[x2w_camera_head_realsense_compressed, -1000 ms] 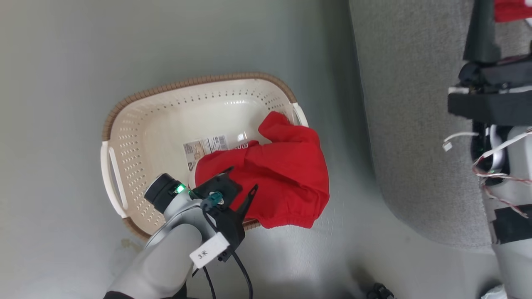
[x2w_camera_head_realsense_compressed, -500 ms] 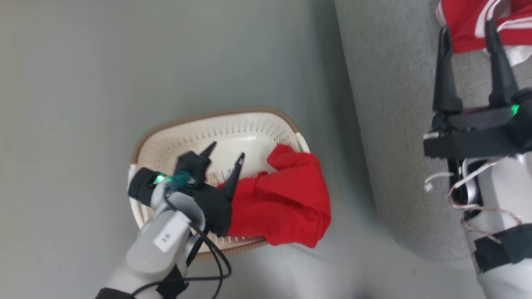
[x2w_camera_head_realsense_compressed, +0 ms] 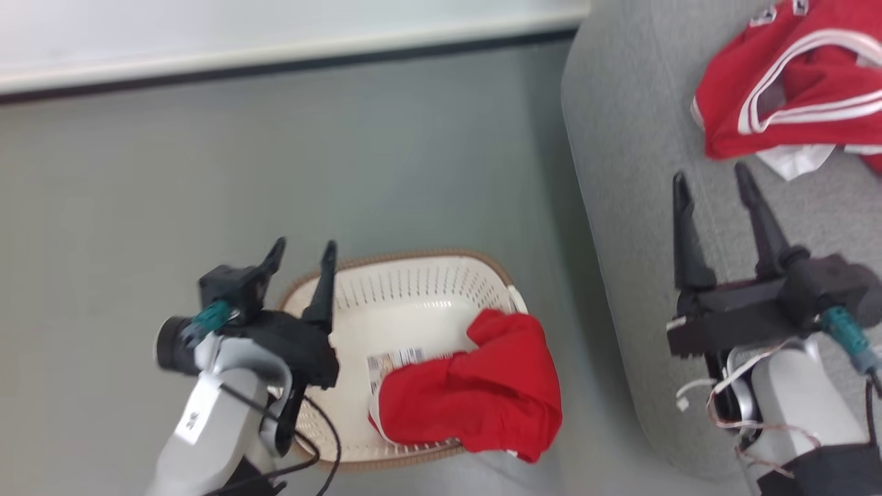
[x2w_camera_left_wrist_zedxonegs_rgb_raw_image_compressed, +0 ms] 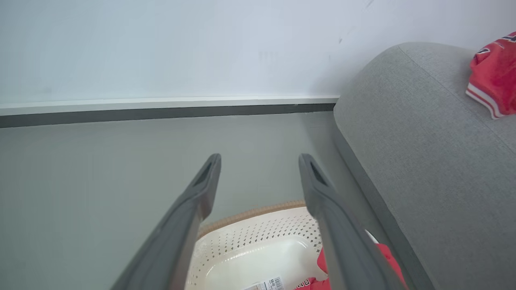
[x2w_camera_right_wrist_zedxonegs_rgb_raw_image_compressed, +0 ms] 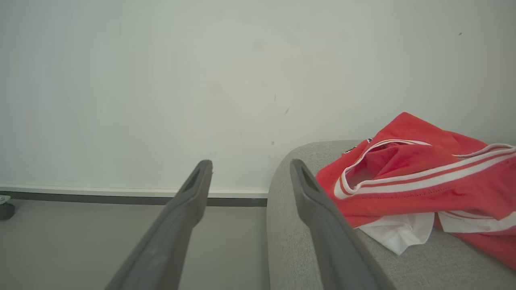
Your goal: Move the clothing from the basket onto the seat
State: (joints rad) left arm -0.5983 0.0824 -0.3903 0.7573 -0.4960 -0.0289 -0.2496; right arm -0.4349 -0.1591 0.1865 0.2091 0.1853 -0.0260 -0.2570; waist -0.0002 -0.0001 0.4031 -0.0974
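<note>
The plainer red garment [x2w_camera_head_realsense_compressed: 475, 399] lies in the cream basket [x2w_camera_head_realsense_compressed: 413, 289], draped over its right rim onto the floor side. The basket's far rim [x2w_camera_left_wrist_zedxonegs_rgb_raw_image_compressed: 258, 211] and a bit of red cloth [x2w_camera_left_wrist_zedxonegs_rgb_raw_image_compressed: 322, 264] show low in the left wrist view. The striped red garment [x2w_camera_head_realsense_compressed: 785, 103] with white lining rests on the grey sofa seat [x2w_camera_head_realsense_compressed: 634, 172], and the right wrist view shows it [x2w_camera_right_wrist_zedxonegs_rgb_raw_image_compressed: 423, 177] too. My left gripper [x2w_camera_head_realsense_compressed: 302, 249] hangs open and empty above the basket's left end. My right gripper [x2w_camera_head_realsense_compressed: 711, 178] is open and empty over the sofa, just short of the striped garment.
Grey floor [x2w_camera_head_realsense_compressed: 275, 151] surrounds the basket, with a white wall and dark skirting [x2w_camera_head_realsense_compressed: 275, 65] behind it. The sofa's rounded corner [x2w_camera_head_realsense_compressed: 586, 103] stands close to the basket's right side. A small dark object [x2w_camera_right_wrist_zedxonegs_rgb_raw_image_compressed: 6, 209] sits on the floor by the skirting.
The head camera has tilted up, bringing wall and skirting into view. My left gripper has risen out of the basket, away from the red garment. My right gripper has drawn back from the striped garment.
</note>
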